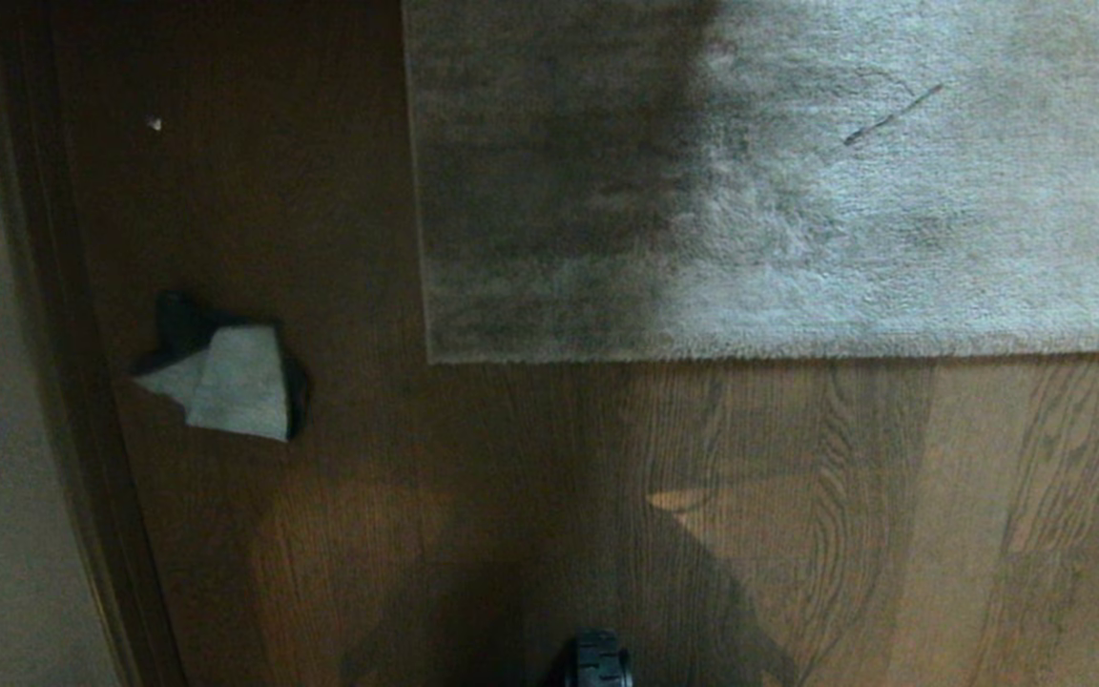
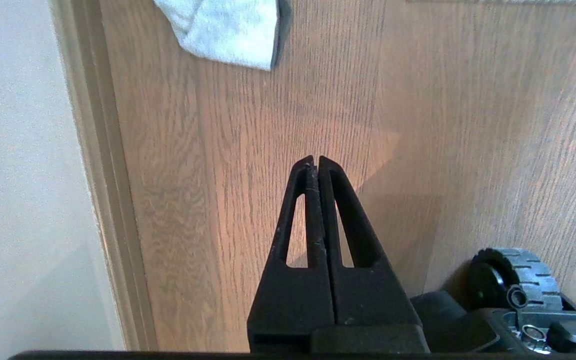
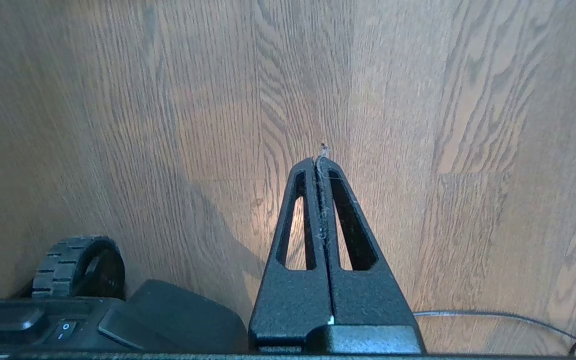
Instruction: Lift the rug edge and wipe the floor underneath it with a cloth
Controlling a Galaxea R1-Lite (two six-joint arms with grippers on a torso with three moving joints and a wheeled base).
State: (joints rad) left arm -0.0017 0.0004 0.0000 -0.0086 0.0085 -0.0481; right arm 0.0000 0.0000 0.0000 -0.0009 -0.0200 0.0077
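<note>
**Both grippers pinched closed, cloth waiting by the wall**

While neither arm shows in the head view, the rug edge [image 1: 702, 355] runs straight across the upper half of the scene, its square corner [image 1: 433, 359] lying flat on the floor [image 1: 511, 496] at about 9 o'clock from centre. Over at 9 o'clock sits the cloth [image 1: 230, 382], crumpled, pale with a dark part behind it, well apart from the rug and near the baseboard [image 1: 72, 382]. A small pale speck [image 1: 155, 123] rests on the planks at 10 o'clock. Down at 6 o'clock, 1 dark wheel [image 1: 597, 660] pokes into view. The left gripper [image 2: 317, 159] hangs above bare planks, fingers pressed together, clutching nothing, the cloth lying ahead of its tips. The right gripper [image 3: 321, 160] is likewise clenched on nothing, with wisps of lint [image 3: 323, 200] caught between its fingers.
</note>
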